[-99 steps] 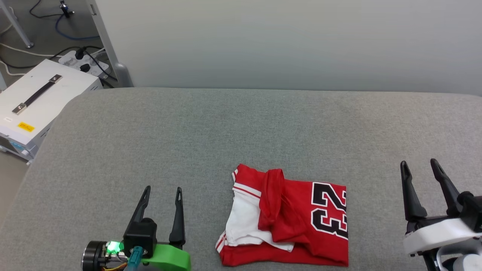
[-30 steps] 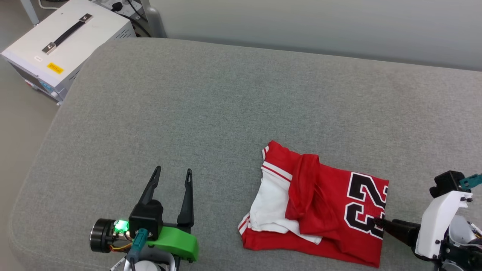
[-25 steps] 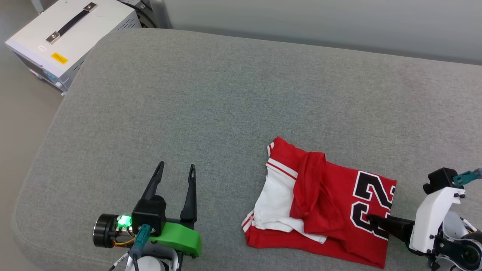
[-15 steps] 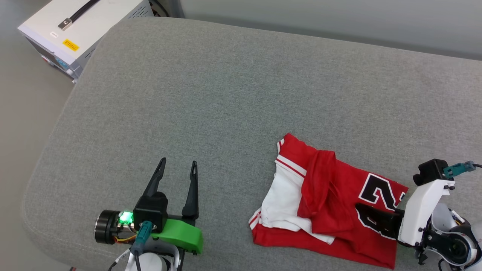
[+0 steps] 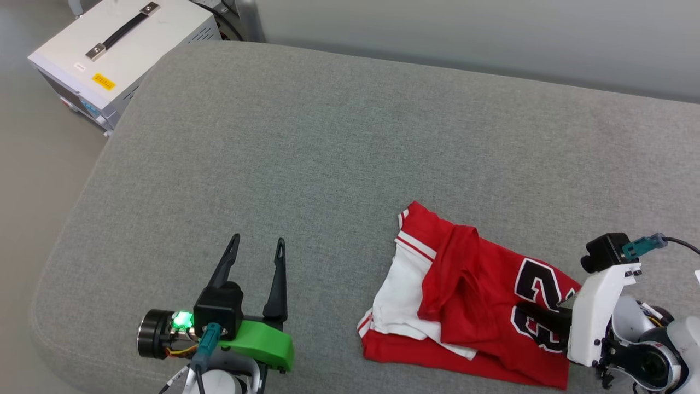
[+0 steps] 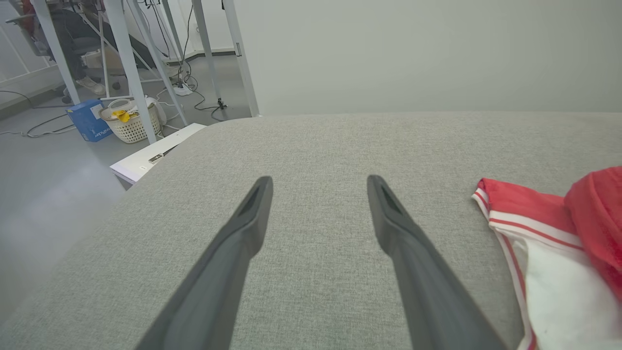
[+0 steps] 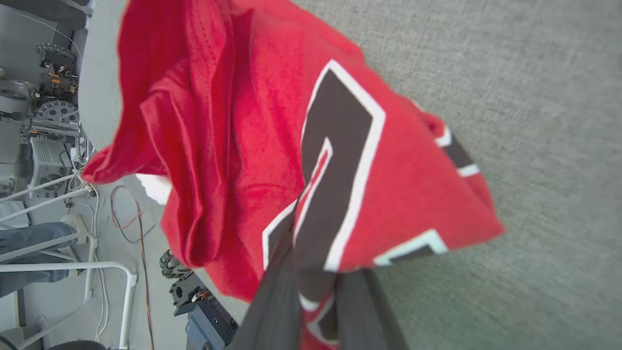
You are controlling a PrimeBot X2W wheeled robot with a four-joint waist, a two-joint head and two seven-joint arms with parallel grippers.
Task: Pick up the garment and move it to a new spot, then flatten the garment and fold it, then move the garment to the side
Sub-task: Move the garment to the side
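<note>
pickup step: right hand (image 5: 525,312) clamped on the garment (image 5: 465,284) at its 4 o'clock edge, left hand (image 5: 258,239) spread wide, probably needs a lift next.

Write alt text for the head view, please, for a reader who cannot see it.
The right gripper pinches the numbered edge of a crumpled red T-shirt with white sleeves on a grey fabric cushion. The left gripper stands open, clear of the shirt.

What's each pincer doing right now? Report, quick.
Left pincer: open, empty.
Right pincer: shut on the shirt.
</note>
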